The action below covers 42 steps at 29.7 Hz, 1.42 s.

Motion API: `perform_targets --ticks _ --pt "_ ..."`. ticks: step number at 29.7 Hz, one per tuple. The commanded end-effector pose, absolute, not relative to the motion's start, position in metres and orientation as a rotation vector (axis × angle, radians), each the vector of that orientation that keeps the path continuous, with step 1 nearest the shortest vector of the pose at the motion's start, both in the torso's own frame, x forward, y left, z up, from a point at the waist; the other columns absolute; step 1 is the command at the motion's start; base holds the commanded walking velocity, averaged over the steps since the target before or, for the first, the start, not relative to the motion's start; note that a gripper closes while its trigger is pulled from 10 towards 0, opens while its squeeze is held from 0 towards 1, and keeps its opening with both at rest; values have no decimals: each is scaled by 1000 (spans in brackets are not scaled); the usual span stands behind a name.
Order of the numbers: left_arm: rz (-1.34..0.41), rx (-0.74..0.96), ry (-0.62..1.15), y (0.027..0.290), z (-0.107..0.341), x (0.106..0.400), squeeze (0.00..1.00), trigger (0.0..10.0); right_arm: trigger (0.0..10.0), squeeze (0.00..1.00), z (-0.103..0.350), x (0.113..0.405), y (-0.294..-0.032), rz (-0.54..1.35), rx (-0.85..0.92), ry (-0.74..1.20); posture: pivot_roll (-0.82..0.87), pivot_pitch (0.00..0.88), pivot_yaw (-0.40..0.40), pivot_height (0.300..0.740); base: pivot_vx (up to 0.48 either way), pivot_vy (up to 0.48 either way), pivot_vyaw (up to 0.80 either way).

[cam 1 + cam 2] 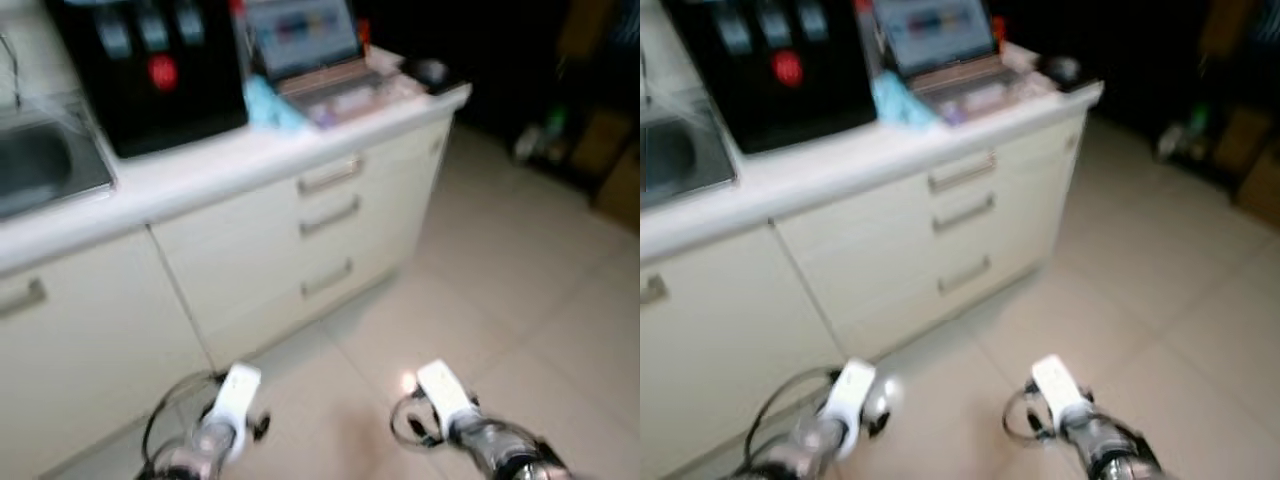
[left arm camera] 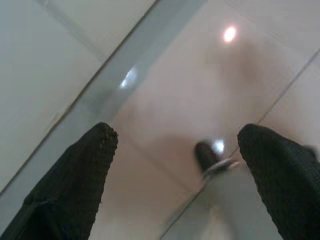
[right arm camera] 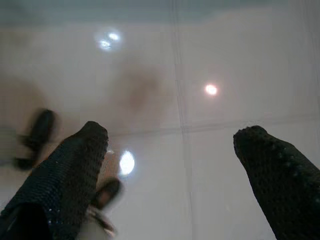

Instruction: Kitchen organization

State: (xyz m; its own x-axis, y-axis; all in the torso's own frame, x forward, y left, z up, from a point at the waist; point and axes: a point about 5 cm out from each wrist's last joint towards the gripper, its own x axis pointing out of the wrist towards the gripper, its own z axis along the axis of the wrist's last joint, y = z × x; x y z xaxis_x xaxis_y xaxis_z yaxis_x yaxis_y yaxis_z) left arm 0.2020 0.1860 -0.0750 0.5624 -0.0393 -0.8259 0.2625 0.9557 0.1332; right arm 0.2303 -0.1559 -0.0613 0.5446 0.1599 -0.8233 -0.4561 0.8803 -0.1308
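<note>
- ahead, a white counter [image 1: 230, 165] runs from 9 to 1 o'clock, with a black machine [image 1: 150, 70], a laptop [image 1: 305, 45] and a sink [image 1: 40, 165] on it.
- drawers [image 1: 330, 225] sit below at 12 o'clock.
- left gripper [image 2: 175, 165] hangs released over the floor [image 1: 500, 290] at 7 o'clock.
- right gripper [image 3: 170, 165] hangs released at 5 o'clock.

- A long white counter [image 1: 250, 160] runs along the left, with cream cabinet fronts below it.
- Three cream drawers with silver bar handles [image 1: 328, 218] sit stacked under its far end.
- A steel sink basin [image 1: 40, 165] is set into the top at the left.
- The glossy beige tiled floor [image 1: 520, 290] reflects small ceiling lights.
- The far right corner of the room is dark and blurred.
</note>
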Motion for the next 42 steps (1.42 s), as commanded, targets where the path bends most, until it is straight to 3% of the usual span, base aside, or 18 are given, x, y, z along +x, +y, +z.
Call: perform_targets --ticks 1,21,34,42 --pt "-191 241 947 179 -73 208 0 10000 10000 0 -60 231 -165 358 -367 928 -29 0 23 740 0 0 800" --pt "-163 252 966 180 -76 203 0 10000 10000 0 -60 232 -164 355 -360 924 -29 0 22 740 0 0 781" --pt "-141 259 980 185 -75 203 0 10000 10000 0 -59 232 -164 348 -355 926 -30 0 19 740 0 0 0" --pt "-146 262 978 183 -75 204 0 10000 10000 0 -59 233 -164 355 -364 926 -30 0 20 740 0 256 0"
